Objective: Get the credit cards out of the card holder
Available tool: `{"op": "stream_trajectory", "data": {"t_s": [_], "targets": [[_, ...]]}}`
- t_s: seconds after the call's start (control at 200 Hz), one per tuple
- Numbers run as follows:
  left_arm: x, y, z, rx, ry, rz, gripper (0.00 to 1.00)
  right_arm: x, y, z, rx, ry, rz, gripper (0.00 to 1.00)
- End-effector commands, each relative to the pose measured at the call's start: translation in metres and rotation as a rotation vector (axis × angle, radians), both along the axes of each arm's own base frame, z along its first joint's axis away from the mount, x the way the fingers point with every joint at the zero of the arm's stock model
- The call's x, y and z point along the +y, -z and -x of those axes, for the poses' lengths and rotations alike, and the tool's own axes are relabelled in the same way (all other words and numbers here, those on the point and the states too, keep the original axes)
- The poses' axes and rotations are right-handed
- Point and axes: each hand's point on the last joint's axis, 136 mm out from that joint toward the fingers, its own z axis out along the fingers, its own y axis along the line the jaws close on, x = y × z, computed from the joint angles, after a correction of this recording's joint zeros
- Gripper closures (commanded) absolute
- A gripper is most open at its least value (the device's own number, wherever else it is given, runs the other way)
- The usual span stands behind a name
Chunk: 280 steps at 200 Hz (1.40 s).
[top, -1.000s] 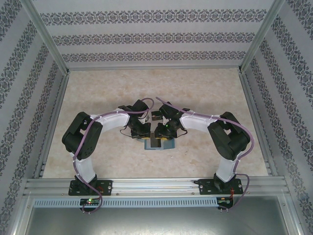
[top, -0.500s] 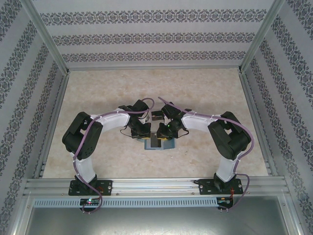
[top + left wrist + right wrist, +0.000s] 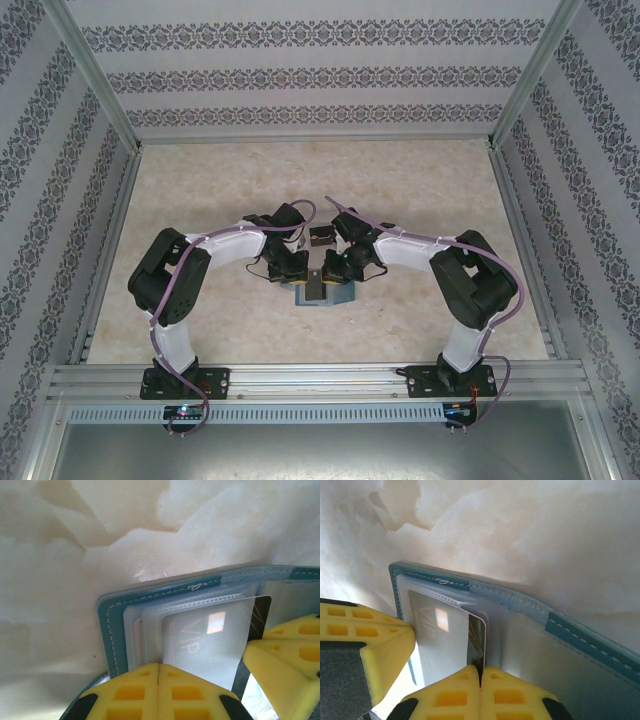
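The holder [image 3: 322, 294] lies open on the bench [image 3: 420, 190], near its front edge, between the two arms; its teal cover faces down and its clear sleeves [image 3: 145, 625] face up; the left pincer [image 3: 159, 674] is fully closed, its yellow fingers meeting on the near edge of the sleeves; the right pincer [image 3: 480, 677] is also closed, nipping the dark edge of a card [image 3: 476, 636] that pokes sideways out of a sleeve; the card's dark face, marked VIP, shows through the plastic; the two pincers sit just beside each other over the holder.
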Motion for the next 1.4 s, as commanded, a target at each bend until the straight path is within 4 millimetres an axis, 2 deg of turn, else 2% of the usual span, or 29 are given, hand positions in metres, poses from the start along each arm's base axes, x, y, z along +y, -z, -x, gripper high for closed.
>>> {"op": "stream_trajectory", "data": {"t_s": [0.0,0.285,0.645,1.164,1.394], "targets": [[0.023,0.024,0.019,0.073,0.019,-0.138,1.00,-0.011,-0.001,0.001,-0.002,0.011,0.021,1.00],[0.023,0.024,0.018,0.074,0.021,-0.141,1.00,-0.036,-0.001,0.001,-0.019,-0.002,0.131,1.00],[0.022,0.022,0.016,0.071,0.023,-0.138,1.00,-0.063,-0.012,0.001,-0.055,-0.038,0.280,1.00],[0.021,0.022,0.016,0.072,0.025,-0.137,1.00,-0.063,-0.022,-0.004,-0.084,-0.060,0.328,1.00],[0.020,0.025,0.016,0.076,0.025,-0.136,1.00,-0.034,-0.023,0.001,-0.042,-0.046,0.166,1.00]]}}
